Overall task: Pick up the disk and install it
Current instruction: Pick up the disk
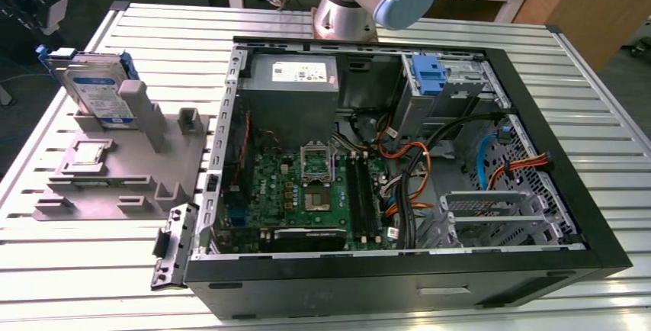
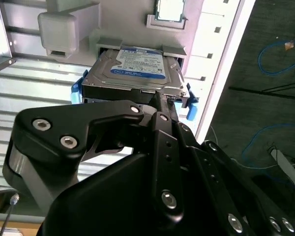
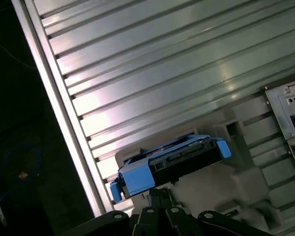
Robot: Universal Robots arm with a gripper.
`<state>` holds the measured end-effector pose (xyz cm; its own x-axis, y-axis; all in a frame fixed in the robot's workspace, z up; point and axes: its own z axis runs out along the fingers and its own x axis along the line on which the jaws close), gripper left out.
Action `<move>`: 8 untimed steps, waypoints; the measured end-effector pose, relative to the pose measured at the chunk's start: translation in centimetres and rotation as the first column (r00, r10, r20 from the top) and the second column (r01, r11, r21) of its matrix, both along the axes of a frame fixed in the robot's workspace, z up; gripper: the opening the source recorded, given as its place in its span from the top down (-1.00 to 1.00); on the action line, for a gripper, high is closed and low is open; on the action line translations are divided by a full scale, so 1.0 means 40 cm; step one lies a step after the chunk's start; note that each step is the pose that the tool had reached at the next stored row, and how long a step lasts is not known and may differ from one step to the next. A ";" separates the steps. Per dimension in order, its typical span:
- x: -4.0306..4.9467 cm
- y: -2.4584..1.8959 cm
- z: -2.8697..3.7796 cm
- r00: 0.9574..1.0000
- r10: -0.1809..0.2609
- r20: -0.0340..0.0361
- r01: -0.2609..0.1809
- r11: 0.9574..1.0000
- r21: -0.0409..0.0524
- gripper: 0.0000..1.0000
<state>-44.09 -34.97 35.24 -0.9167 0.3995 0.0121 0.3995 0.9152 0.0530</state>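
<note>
Disk (image 2: 137, 69): standing in the grey holder (image 1: 133, 144), ahead of the gripper (image 2: 162, 102).
Grip: fully closed, with no gap.
Approach: we are off-centre and at an angle to the blue frame (image 3: 137, 179).

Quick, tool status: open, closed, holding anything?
The tool is closed and holds nothing; the disk stands in its grey holder.

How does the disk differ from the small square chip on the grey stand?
The disk is large and rectangular; the chip is small and square. The disk stands on edge in a slot; the chip lies flat in a recess. The disk has a blue frame and a label; the chip is plain silver. Both sit on the grey stand.
</note>
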 end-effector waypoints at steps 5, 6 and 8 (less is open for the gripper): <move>0.000 0.000 -0.002 0.997 -0.076 0.000 0.076 0.997 0.000 0.80; 0.000 0.000 -0.002 0.996 -0.088 0.000 0.088 0.996 0.000 0.80; 0.000 0.000 -0.002 0.994 -0.109 0.000 0.109 0.994 0.000 0.80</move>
